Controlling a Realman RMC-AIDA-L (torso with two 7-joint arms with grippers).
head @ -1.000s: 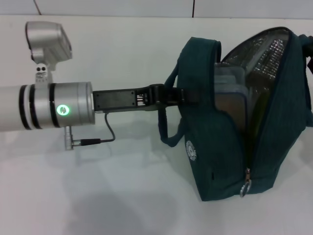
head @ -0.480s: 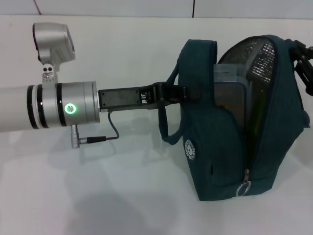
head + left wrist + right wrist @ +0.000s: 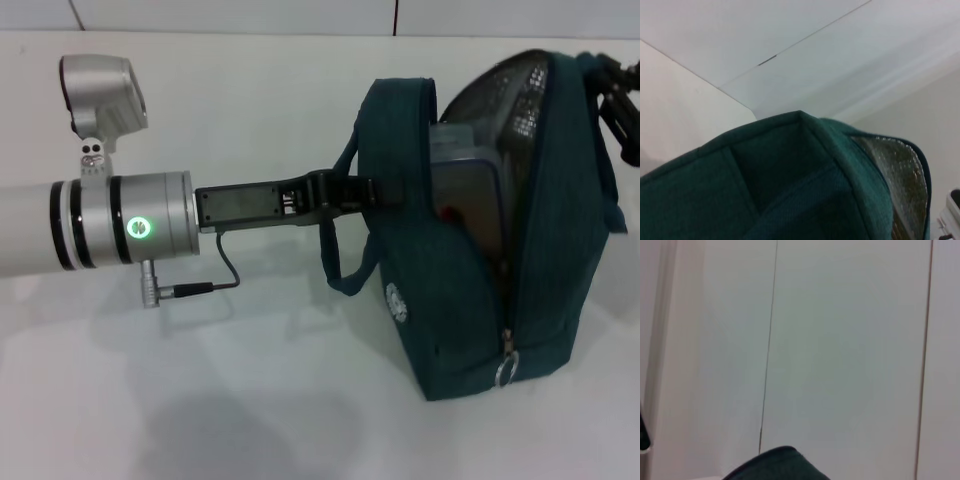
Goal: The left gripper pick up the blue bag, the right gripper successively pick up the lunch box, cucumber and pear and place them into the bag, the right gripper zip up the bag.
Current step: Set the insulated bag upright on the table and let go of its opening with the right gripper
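- Toward the left side of the white table (image 3: 200, 400), the left arm reaches across, its silver wrist (image 3: 140, 225) showing a green light and a thin black cable (image 3: 215, 275) looping beneath it.
- Further right, the left gripper (image 3: 355, 190) is clenched on the fabric of the blue bag (image 3: 450, 310), at the bag's left face.
- The blue bag stands upright on the right half of the table, its base resting on the surface and its top open, with silver lining (image 3: 520, 100) showing inside the raised flap.
- Inside the opening, the lunch box (image 3: 465, 170) stands on edge against the left wall, its clear lid and a small red mark visible.
- A small white round logo (image 3: 397, 303) sits low on the bag's left face, and the zipper's ring pull (image 3: 507, 368) hangs at the bottom of the front seam.
- At the far right edge of the table, a dark part of the right gripper (image 3: 620, 90) shows behind the bag's top; whether it is open or clenched I cannot tell.
- The left wrist view shows the bag's teal fabric (image 3: 780, 180) close up.
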